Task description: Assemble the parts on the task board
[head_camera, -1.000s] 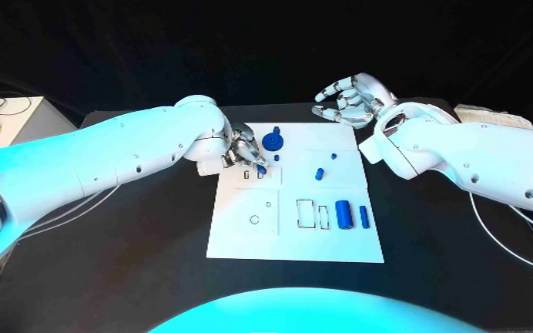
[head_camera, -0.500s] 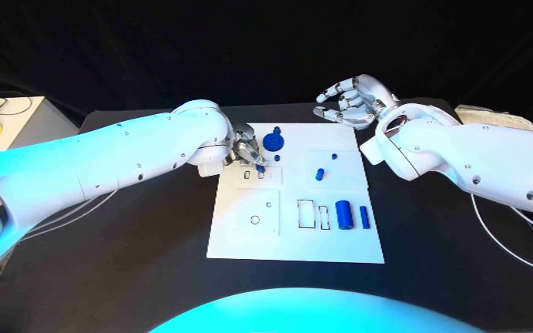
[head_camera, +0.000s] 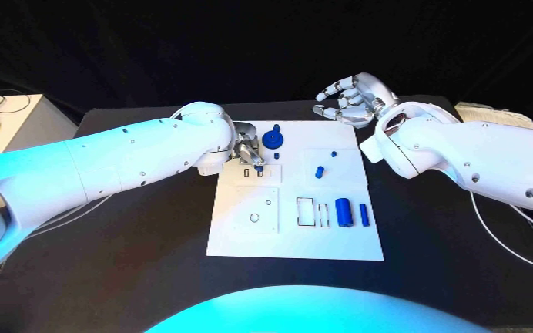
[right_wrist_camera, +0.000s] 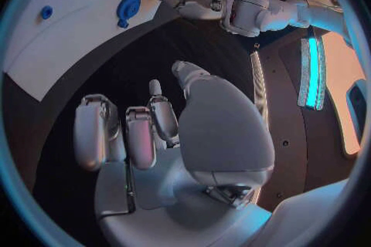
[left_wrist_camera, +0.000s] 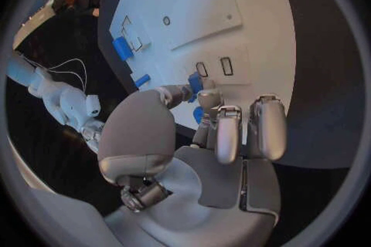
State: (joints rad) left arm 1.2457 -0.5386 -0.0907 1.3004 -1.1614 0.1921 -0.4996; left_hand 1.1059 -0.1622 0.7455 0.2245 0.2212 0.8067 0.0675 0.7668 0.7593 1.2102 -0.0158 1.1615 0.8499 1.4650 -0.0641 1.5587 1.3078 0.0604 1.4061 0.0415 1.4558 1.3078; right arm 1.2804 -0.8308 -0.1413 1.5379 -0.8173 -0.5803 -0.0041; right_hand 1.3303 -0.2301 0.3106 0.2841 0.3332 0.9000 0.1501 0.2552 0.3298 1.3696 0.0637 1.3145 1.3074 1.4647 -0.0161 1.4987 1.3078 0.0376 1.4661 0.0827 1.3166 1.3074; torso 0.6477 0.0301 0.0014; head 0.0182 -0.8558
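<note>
1. Your left hand [head_camera: 246, 153] pinches a small blue peg [left_wrist_camera: 195, 83] right over the paired slots [left_wrist_camera: 214, 67] on the white board [head_camera: 291, 237] — likely lining it up for insertion.
2. Your right hand [head_camera: 352, 99] hovers off the board's far corner, fingers curled, holding nothing — kept clear.
3. Other blue pieces [head_camera: 351, 214] wait on the board.

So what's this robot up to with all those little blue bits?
It is fitting small blue parts into a white task board on a black table. The left hand pinches a small blue part right over two small slots near the board's far left corner. The right hand hovers beyond the board, fingers curled, holding nothing. Other blue parts lie on the board.
</note>
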